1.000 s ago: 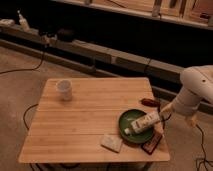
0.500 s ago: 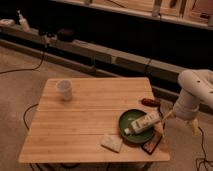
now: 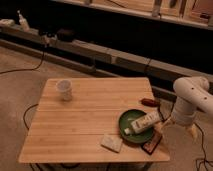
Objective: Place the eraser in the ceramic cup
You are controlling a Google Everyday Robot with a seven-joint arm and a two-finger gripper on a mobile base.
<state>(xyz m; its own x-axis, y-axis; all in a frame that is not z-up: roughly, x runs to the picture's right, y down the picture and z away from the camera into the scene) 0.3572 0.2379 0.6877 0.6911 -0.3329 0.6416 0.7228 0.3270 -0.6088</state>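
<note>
The eraser (image 3: pixel 151 145), a flat dark block with a reddish-orange edge, lies at the table's front right corner, just beyond the green bowl. The ceramic cup (image 3: pixel 64 90), small and white, stands upright far off on the table's left rear part. My gripper (image 3: pixel 177 128) hangs off the table's right edge, below the white arm (image 3: pixel 192 100). It is open, holds nothing, and sits a little right of and above the eraser. One of its tan fingers (image 3: pixel 164 125) is close to the bowl's rim.
A dark green bowl (image 3: pixel 125 131) holds a white tube (image 3: pixel 143 122) lying on its side. A pale square pad (image 3: pixel 112 143) lies near the front edge. A small red oblong item (image 3: pixel 149 102) sits by the right edge. Cables run across the floor around the table (image 3: pixel 90 115).
The arm has drifted slightly downward. The gripper has stayed open, and nothing on the table has moved.
</note>
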